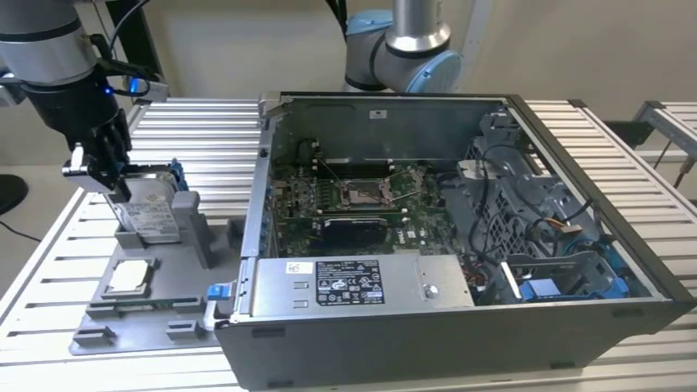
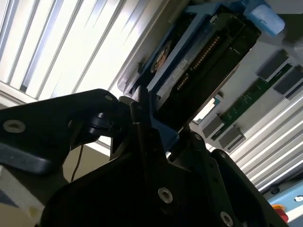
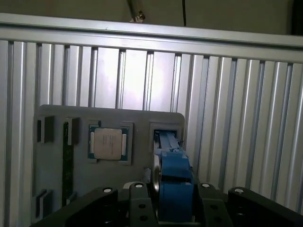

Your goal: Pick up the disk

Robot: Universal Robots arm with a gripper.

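The disk (image 1: 149,208) is a silver drive with a white label in a blue frame. It stands on edge at the grey stand (image 1: 185,224) on the exterior view's left. My gripper (image 1: 109,173) reaches down onto its upper end from the left, fingers shut on the blue frame. In the first wrist view the blue frame (image 3: 173,175) sits between the black fingers (image 3: 137,205) of my gripper (image 3: 173,201). The second wrist view shows the disk's (image 2: 208,61) dark underside running away from my gripper (image 2: 151,127). I cannot tell whether its lower edge still rests in the slot.
A grey tray (image 1: 147,331) under the stand carries a small square silver chip (image 1: 129,276). An open computer case (image 1: 566,322) stands just to the right, with a long grey labelled box (image 1: 360,282) along its near side. A second arm's base (image 1: 403,49) rises behind it. A slatted aluminium table (image 1: 207,122) lies underneath.
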